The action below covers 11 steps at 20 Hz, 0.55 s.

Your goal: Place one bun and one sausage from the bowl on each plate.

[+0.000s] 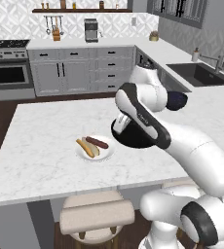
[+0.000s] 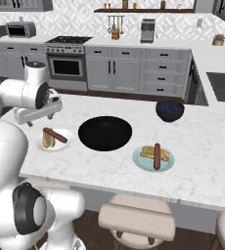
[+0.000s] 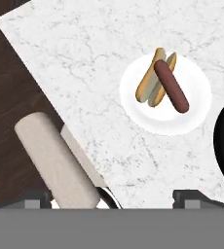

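Tool [image 3: 114,197] spread apart, holding nothing, above counter [image 3: 84,63] beside white plate [image 3: 166,95]; stool [image 3: 50,155] below

text: none legible | labels: none | signs: none

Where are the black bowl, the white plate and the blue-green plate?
black bowl [image 2: 105,133]: right base view, its bare middle.
white plate [image 3: 192,104]: hand view, bare right rim.
blue-green plate [image 2: 140,163]: right base view, bare left rim.
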Tool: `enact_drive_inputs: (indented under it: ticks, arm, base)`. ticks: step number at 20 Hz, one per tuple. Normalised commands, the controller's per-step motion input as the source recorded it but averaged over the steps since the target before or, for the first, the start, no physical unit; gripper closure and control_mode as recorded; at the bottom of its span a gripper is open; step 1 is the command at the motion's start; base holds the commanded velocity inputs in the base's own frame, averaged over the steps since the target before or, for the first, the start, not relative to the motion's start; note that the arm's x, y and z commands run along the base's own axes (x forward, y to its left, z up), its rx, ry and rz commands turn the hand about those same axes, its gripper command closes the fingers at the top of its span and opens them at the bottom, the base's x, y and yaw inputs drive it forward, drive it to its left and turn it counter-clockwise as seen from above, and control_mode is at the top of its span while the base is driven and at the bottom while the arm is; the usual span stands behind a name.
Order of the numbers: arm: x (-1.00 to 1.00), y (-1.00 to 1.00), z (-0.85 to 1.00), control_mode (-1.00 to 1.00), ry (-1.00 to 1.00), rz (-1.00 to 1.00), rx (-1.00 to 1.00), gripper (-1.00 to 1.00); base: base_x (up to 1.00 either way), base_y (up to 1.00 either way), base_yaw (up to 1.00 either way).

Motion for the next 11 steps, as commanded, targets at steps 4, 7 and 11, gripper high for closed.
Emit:
enact_drive_inputs:
  ticks: [4,7,11]
  arm:
    - [-0.95,-0.48,0.59,-1.0,-0.14,-0.48,0.0,-1.0]
    - [-0.95,-0.4,0.24,-1.0,-0.32,-0.43,-0.01,-1.0]
    - [-0.61,-0.34,0.0,-1.0,-0.54,-0.37,-0.01,-1.0]
  base:
    - [0.0,0.0,0.0]
    - [0.0,0.0,0.0]
    - [0.0,0.0,0.0]
